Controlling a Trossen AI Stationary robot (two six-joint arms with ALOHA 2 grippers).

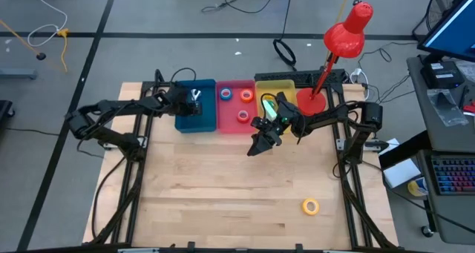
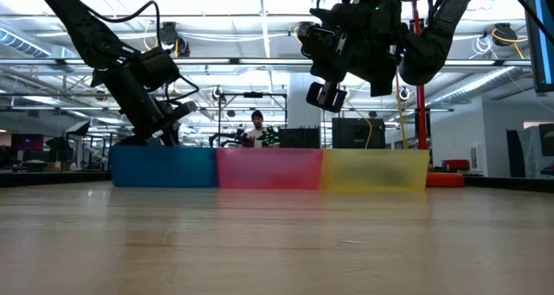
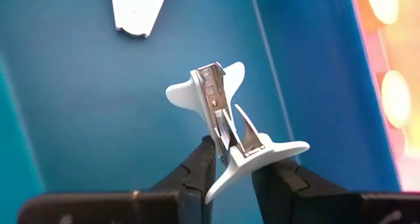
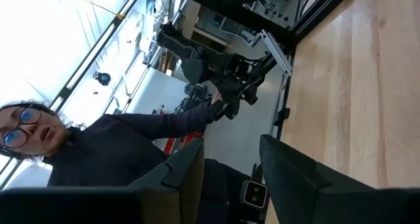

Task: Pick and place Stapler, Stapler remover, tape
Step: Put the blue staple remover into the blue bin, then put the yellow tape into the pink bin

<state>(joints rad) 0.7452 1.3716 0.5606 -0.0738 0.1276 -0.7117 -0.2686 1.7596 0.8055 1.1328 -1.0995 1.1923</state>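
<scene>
Being held: white staple remover (image 3: pixel 226 129), pinched at its hinged end between the left gripper (image 3: pixel 235 168) fingers, hanging just above the floor of the blue bin (image 1: pixel 194 113) at the table's far edge, left of centre. Judging by looks, handling as light, stiff plastic and metal, with smooth winged tabs apt to slip and pivot in the pinch; gripping low across the body near the hinge, as now, seeming the surer hold. Another white piece (image 3: pixel 136 10) lying on the blue bin's floor beyond, too cropped to name. Sitting in the neighbouring pink bin (image 1: pixel 235 104): blue (image 1: pixel 225 94), orange (image 1: pixel 246 96) and red (image 1: pixel 243 117) tape rolls. Lying alone near the table's near right corner: yellow tape roll (image 1: pixel 310 206), light, rigid, easiest taken across its rim or through the core. Hovering over the table just in front of the yellow bin (image 1: pixel 274 86): right gripper (image 1: pixel 259 144), fingers parted, carrying nothing. Standing at the far right corner: red desk lamp (image 1: pixel 343 34). Showing in the room behind: a person (image 4: pixel 72 152).
</scene>
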